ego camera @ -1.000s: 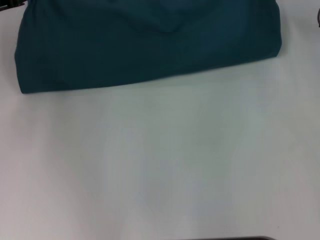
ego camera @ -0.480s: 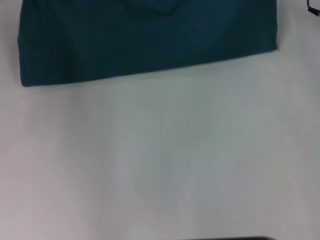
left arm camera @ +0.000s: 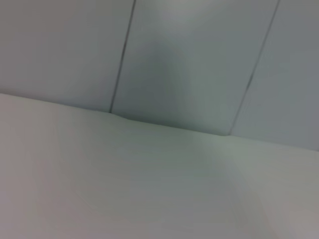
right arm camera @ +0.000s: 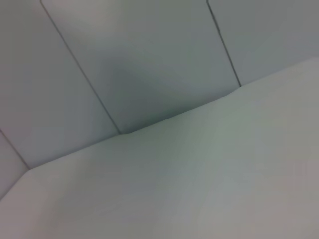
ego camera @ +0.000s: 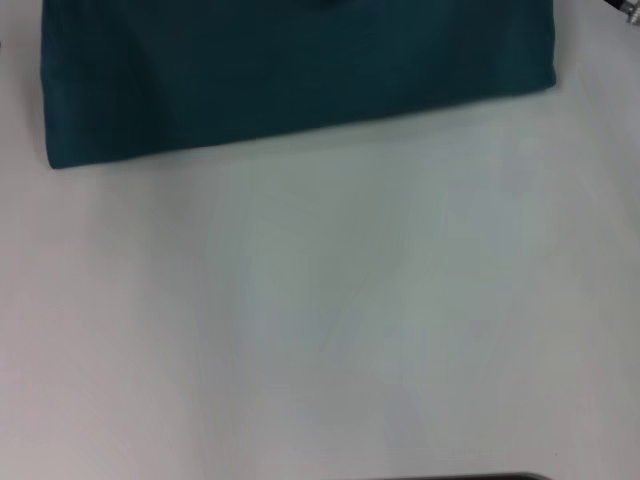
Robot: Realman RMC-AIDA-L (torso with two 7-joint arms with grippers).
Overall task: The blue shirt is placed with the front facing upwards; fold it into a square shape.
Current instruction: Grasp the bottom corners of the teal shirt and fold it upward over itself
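The shirt (ego camera: 300,75) lies flat across the far side of the table (ego camera: 320,330), from about ten o'clock to two o'clock in the head view, its near edge a long fold running slightly uphill to the right. The part in view looks like a wide band, so I judge a crosswise fold remains. No claw is clearly visible; a dark speck at the two o'clock corner may be the right arm, so open or closed cannot be told. Both wrist views show only table and wall panels. Grip both ends evenly, keeping edges aligned.
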